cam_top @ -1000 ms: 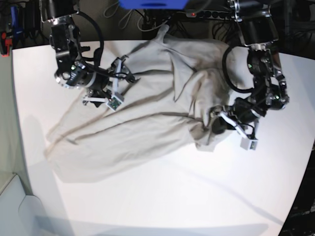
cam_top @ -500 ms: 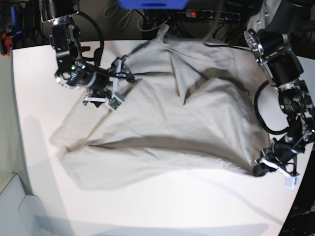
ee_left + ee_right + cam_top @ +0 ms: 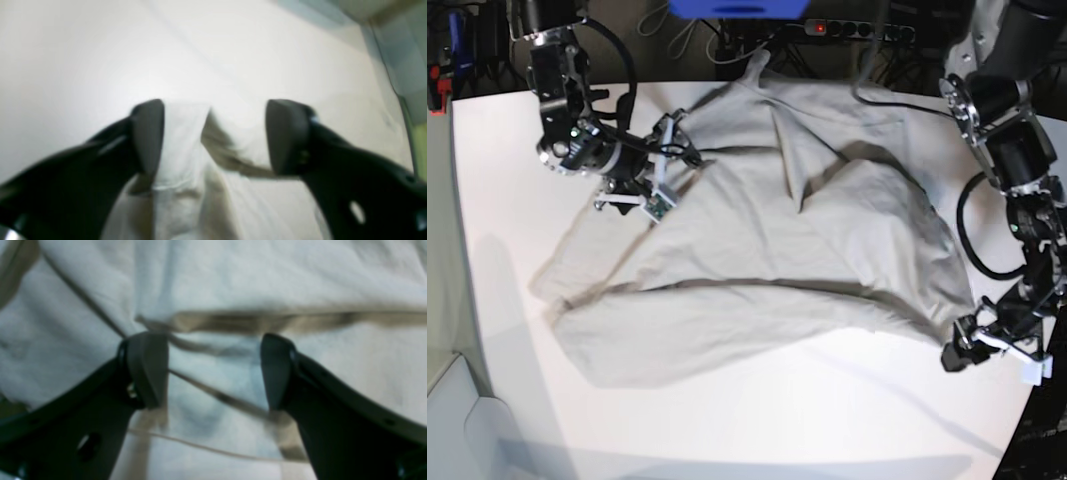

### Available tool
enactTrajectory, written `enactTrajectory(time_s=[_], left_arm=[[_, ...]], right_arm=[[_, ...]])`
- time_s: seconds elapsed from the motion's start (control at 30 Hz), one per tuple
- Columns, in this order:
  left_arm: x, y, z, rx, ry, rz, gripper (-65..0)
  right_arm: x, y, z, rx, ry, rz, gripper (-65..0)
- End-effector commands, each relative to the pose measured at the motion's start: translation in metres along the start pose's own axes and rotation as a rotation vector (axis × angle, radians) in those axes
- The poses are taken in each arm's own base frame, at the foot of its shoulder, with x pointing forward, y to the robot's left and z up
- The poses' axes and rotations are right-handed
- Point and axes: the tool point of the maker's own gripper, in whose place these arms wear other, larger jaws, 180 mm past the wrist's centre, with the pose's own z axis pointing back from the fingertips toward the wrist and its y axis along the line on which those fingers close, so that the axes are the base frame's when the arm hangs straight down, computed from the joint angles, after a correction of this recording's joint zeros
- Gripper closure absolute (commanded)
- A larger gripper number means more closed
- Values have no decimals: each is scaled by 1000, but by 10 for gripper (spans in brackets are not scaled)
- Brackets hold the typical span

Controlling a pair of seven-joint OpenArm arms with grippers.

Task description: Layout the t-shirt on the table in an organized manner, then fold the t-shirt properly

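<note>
Left gripper wide open, shirt edge lying loose between its fingers, arm bent low by the table corner. Right gripper wide too, over the spread, wrinkly shirt.

Right gripper jaws spread wide, wrinkled pale t-shirt beneath, dark fold crossing

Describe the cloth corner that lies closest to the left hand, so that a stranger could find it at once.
Start at the white table, where the grey-beige t-shirt is spread out. Follow its lower edge toward the base view's right side, until it narrows to a point. This tip lies just before the open left hand; unlike the other corners, it is drawn out thin and sharp.
</note>
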Motion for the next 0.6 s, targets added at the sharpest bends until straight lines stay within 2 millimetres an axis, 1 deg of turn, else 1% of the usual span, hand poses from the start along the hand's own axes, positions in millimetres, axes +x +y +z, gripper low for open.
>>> enactTrajectory(time_s=[0.0,0.03,0.1,0.13,0.23,0.27,0.3,0.37,0.4,0.47,0.5,0.57], left_arm=[[27,-4,6,-14,-69,-18,-541],[30,1,10,-3,-76,-17,-572],[22,14,17,17,-79,5,-618],[22,19,22,28,-91,11,-629],[19,37,40,70,-124,42,-637],[14,41,44,78,-116,54,-637],[5,40,46,71,-96,72,-637],[-14,30,50,26,-60,114,-637],[-27,22,52,-9,-33,134,-637],[-50,-1,53,-89,3,168,-637],[-65,-14,53,-131,21,190,-637],[-85,-41,51,-206,39,217,-637]], right_arm=[[-28,1,1,-6,121,9,-440],[-28,0,1,-7,119,9,-440],[-27,0,2,-9,120,10,-440],[-27,0,2,-10,118,12,-440],[-27,-1,3,-11,119,12,-440],[-26,-1,3,-12,116,13,-440],[-25,-2,3,-15,113,15,-440],[-22,-3,3,-17,108,17,-440],[-22,-4,3,-18,107,17,-440],[-18,-5,4,-23,98,24,-440],[-11,-8,6,-33,80,34,-440],[1,-11,11,-50,55,54,-440]])
